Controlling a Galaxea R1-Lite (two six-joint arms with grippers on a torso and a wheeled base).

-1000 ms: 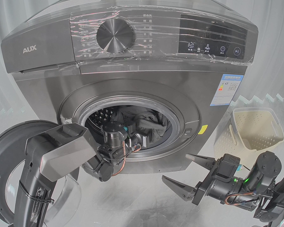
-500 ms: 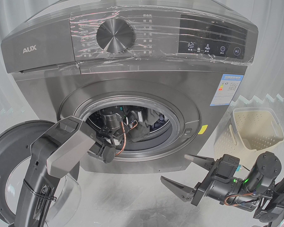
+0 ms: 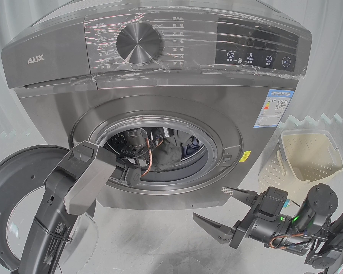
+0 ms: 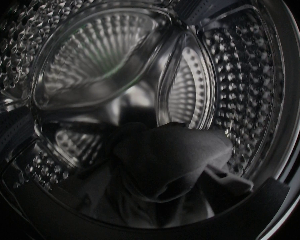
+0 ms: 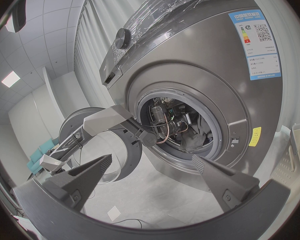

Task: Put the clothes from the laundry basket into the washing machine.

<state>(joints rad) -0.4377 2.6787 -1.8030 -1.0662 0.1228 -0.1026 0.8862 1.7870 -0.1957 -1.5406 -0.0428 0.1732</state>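
The grey washing machine (image 3: 160,92) stands with its round door (image 3: 11,179) swung open to the left. My left arm's wrist (image 3: 135,139) is inside the drum opening, and a dark grey garment (image 3: 165,155) lies in the drum beyond it. In the left wrist view that garment (image 4: 170,160) bulges up before the perforated drum wall (image 4: 243,84) and hides the fingers. My right gripper (image 3: 209,203) hovers open low in front of the machine, with nothing between its fingers (image 5: 223,180). The cream laundry basket (image 3: 293,136) looks empty.
The basket stands on the floor right of the machine, behind my right arm. The open door takes up the floor space at the lower left. A bit of blue cloth (image 3: 190,147) lies deeper in the drum. Bare grey floor (image 3: 160,236) lies in front of the machine.
My left arm has pushed up and deeper into the drum, and its gripper has opened wider. The right gripper has barely shifted.
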